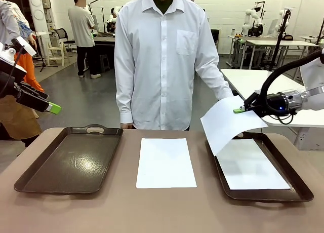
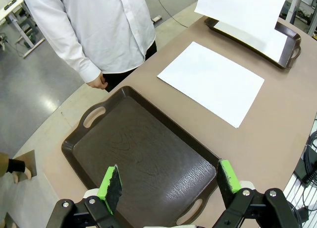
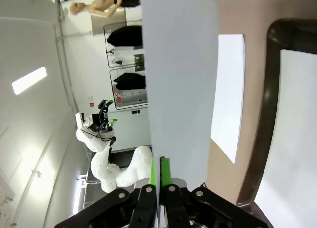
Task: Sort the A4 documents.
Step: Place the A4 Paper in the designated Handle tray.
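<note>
— The right pincer (image 1: pixel 241 110)?
— Clenched on the edge of a paper sheet (image 1: pixel 227 124), dangling it over the right tray (image 1: pixel 299 188), probably to join the sheet lying inside (image 1: pixel 253 167).
— And the left pincer (image 2: pixel 171 181)?
— Spread wide, empty, aimed at the bare left tray (image 1: pixel 68 162). A third sheet (image 1: pixel 166 163) waits on the table (image 1: pixel 167 212) between.

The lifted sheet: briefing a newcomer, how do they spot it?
On the brown table, find the dark tray at the robot's right. Above it a white sheet hangs from the right gripper, jaws shut. The other sheets lie flat; this one tilts midair.
</note>
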Tool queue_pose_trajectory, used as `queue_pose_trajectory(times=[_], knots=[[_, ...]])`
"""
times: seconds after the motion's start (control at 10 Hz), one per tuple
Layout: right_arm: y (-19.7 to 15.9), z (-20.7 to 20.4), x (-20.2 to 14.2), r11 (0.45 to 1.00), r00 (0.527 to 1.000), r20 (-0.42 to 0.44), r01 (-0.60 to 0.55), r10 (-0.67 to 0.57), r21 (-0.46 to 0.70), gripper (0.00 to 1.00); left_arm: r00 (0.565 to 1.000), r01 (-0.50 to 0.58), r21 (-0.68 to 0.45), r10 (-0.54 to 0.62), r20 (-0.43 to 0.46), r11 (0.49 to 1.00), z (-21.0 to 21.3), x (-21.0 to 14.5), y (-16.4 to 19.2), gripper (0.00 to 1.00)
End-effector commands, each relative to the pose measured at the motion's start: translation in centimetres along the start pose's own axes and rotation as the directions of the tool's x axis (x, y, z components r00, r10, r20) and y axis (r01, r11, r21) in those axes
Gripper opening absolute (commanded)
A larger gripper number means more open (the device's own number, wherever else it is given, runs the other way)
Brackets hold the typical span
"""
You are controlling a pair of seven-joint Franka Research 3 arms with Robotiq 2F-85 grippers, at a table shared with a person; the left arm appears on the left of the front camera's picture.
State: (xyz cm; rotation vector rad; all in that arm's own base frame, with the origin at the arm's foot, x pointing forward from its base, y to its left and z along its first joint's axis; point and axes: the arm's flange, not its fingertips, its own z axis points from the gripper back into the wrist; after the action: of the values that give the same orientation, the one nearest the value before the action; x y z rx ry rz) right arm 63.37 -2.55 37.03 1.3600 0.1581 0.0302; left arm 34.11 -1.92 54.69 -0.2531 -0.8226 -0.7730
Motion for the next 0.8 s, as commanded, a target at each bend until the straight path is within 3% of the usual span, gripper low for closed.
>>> queue_pose_trajectory(times=[0.0, 0.7], knots=[[-0.9, 0.6, -1.6, 0.999, 0.999, -0.002, -0.036, 0.035, -0.013, 0.01, 1.000, 0.009, -0.007, -0.009, 0.002, 1.000, 0.0, -0.1, 0.1, 1.00], [-5.0, 2.7, -3.9, 0.985, 0.986, -0.111, -0.136, 0.124, -0.105, 0.01, 1.000, 0.009, -0.007, -0.009, 0.002, 1.000, 0.0, -0.1, 0.1, 1.00]])
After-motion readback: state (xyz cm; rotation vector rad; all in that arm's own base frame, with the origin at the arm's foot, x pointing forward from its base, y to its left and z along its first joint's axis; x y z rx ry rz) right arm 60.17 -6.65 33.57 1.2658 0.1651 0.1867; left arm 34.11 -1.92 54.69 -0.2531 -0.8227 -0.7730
